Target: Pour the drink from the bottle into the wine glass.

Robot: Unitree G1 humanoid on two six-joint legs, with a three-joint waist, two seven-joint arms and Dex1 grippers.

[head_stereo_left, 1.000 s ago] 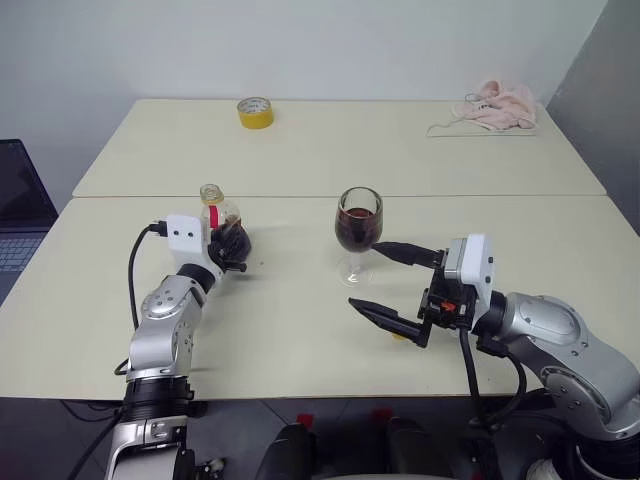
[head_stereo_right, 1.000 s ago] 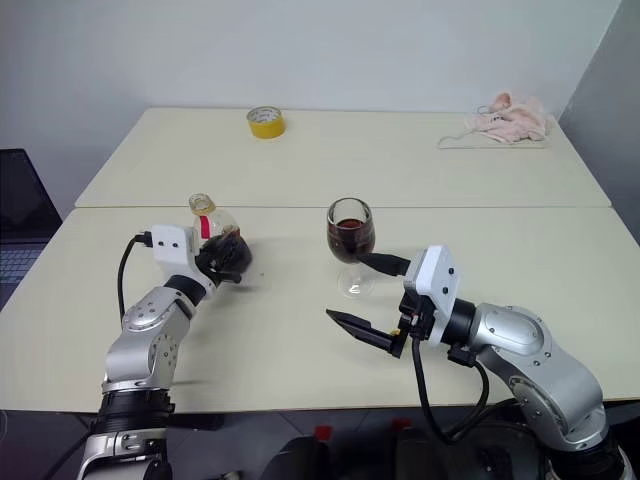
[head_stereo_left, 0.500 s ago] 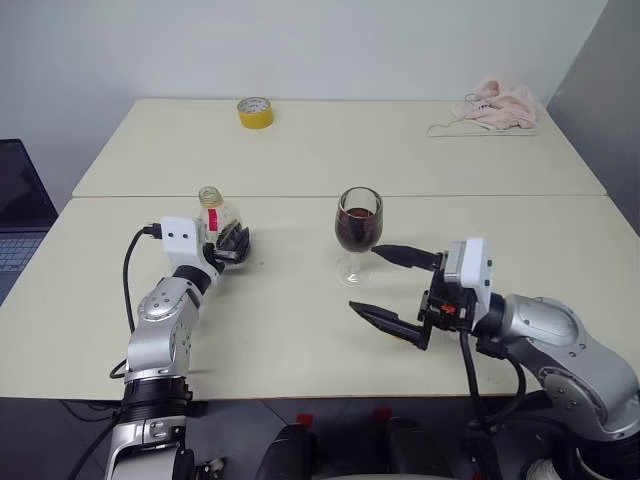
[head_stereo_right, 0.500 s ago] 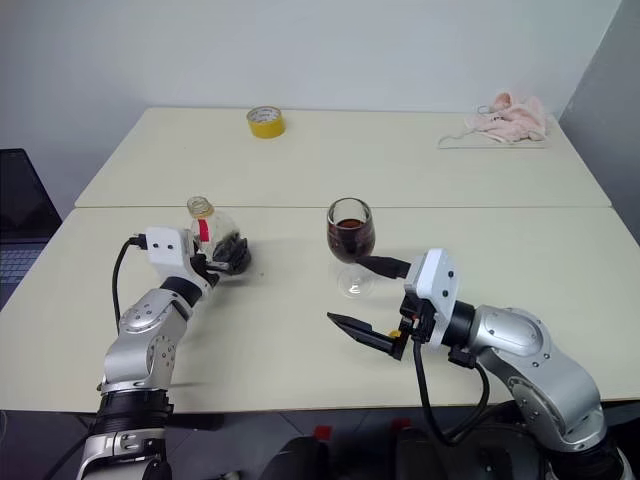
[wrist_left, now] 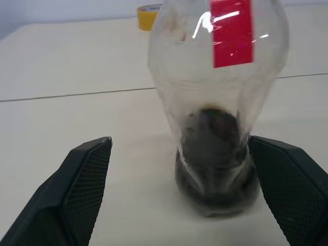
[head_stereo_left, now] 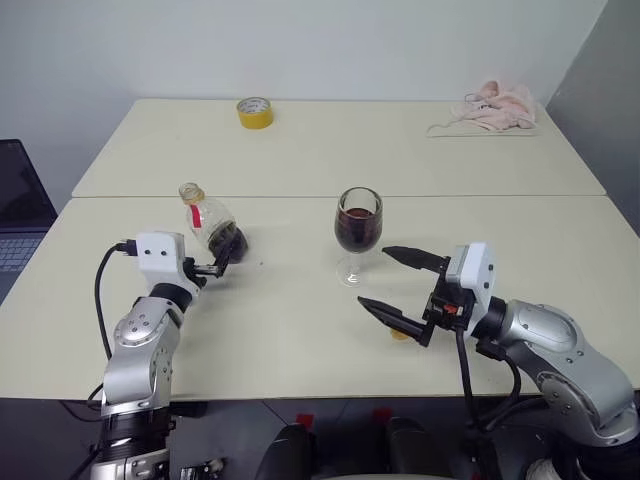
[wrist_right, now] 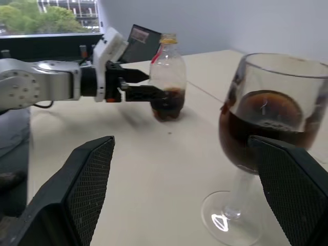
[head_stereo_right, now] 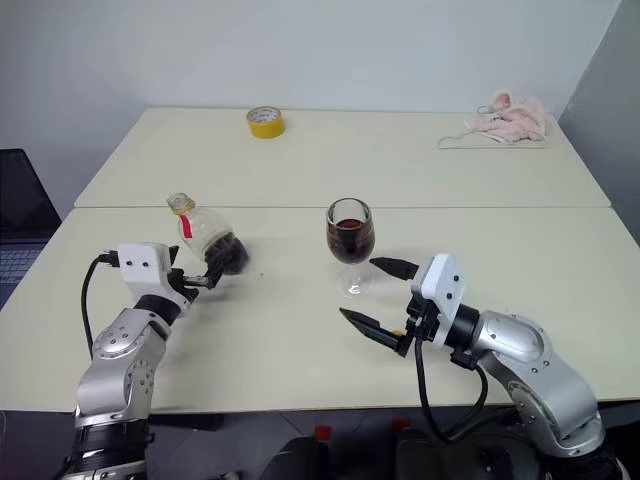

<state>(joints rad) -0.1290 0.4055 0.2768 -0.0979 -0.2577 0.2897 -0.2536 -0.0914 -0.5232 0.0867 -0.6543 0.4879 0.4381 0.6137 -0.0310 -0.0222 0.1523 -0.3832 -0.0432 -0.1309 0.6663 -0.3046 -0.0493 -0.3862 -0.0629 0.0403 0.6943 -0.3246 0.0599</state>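
Observation:
The bottle (head_stereo_left: 208, 222), clear plastic with a red neck label, rests on the table at the left and stands upright. A little dark drink (wrist_left: 215, 159) sits at its bottom. My left gripper (head_stereo_left: 217, 261) is open just in front of its base, which shows between the two fingers (wrist_left: 84, 192) with a gap on the left only. The wine glass (head_stereo_left: 358, 228) stands upright at the middle, its bowl about half full of dark drink. My right gripper (head_stereo_left: 373, 277) is open, level, just right of the glass's foot and holds nothing.
A yellow tape roll (head_stereo_left: 255, 112) lies at the table's far side and a pink cloth (head_stereo_left: 495, 105) at the far right corner. A laptop (head_stereo_left: 15, 215) stands off the left edge. A small yellow thing (head_stereo_left: 400, 335) lies under my right gripper.
My left gripper opened and let go of the bottle, then drew back towards me and to the left. The bottle now stands upright. The right gripper barely shifted.

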